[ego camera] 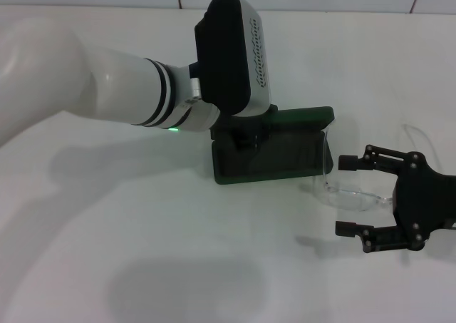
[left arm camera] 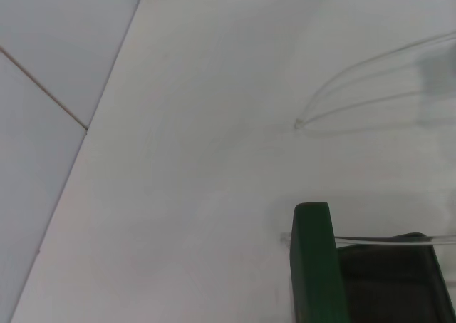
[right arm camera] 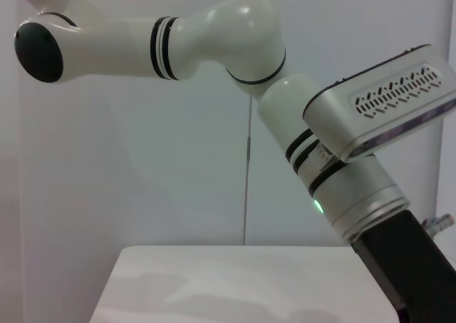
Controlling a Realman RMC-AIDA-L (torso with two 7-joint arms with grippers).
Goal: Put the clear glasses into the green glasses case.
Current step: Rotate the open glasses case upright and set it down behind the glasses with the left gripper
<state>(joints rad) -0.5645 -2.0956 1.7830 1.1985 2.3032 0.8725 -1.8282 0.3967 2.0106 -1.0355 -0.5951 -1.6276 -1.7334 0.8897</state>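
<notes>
From the head view, the right gripper (ego camera: 348, 195) hangs spread wide over the clear glasses (ego camera: 356, 195) beside the open green glasses case (ego camera: 285, 155). The left gripper (ego camera: 242, 139) is down at the case, its fingers hidden. The left wrist view shows a clear temple arm (left arm camera: 385, 240) lying across the case wall.

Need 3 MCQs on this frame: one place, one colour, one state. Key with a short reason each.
1. Where do the glasses lie?
A. inside the case
B. on the table beside the case, at its right end
C. held up in the left gripper

2. What colour is the case?
A. dark green
B. red
C. white

3. How does the right gripper stand?
A. shut on the glasses
B. shut on the case
C. jaws open, above the glasses

Key:
1 B, the clear frame rests on the white table, one arm leaning on the case end.
2 A, green shell in head and left wrist views.
3 C, the black fingers are spread wide apart.

The left gripper is at the case.
</notes>
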